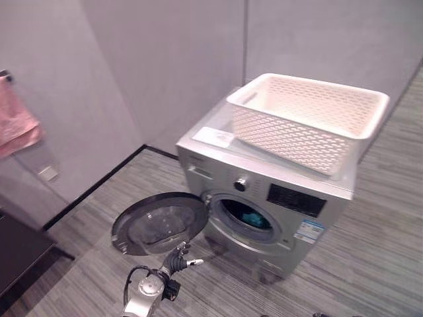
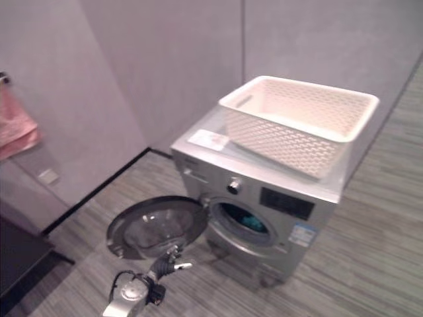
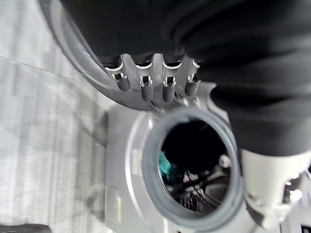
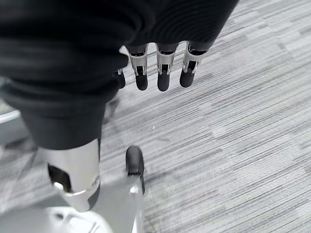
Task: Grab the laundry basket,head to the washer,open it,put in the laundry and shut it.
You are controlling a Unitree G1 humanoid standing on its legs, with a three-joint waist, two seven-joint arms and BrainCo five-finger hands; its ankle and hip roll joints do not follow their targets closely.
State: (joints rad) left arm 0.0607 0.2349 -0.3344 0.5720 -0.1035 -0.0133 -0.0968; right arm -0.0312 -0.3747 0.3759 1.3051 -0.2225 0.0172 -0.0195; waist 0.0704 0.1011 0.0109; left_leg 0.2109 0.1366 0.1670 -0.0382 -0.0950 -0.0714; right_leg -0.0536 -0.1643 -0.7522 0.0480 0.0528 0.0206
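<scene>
A silver front-loading washer (image 1: pixel 264 198) stands by the grey wall with its round door (image 1: pixel 158 223) swung wide to the left. Teal laundry (image 1: pixel 251 216) lies inside the dark drum (image 3: pixel 194 160). On top of the washer sits a white perforated laundry basket (image 1: pixel 307 119), with nothing visible inside it. My left hand (image 1: pixel 177 259) is at the door's lower rim, fingers (image 3: pixel 150 85) straight and holding nothing; I cannot tell whether they touch the rim. My right hand (image 4: pixel 160 73) hangs over the striped floor with relaxed fingers, holding nothing.
A white sheet (image 1: pixel 213 137) lies on the washer's top beside the basket. A pink towel (image 1: pixel 16 125) hangs on the left wall. A dark low piece of furniture (image 1: pixel 20 254) stands at the lower left. Grey striped floor (image 1: pixel 370 251) spreads to the right.
</scene>
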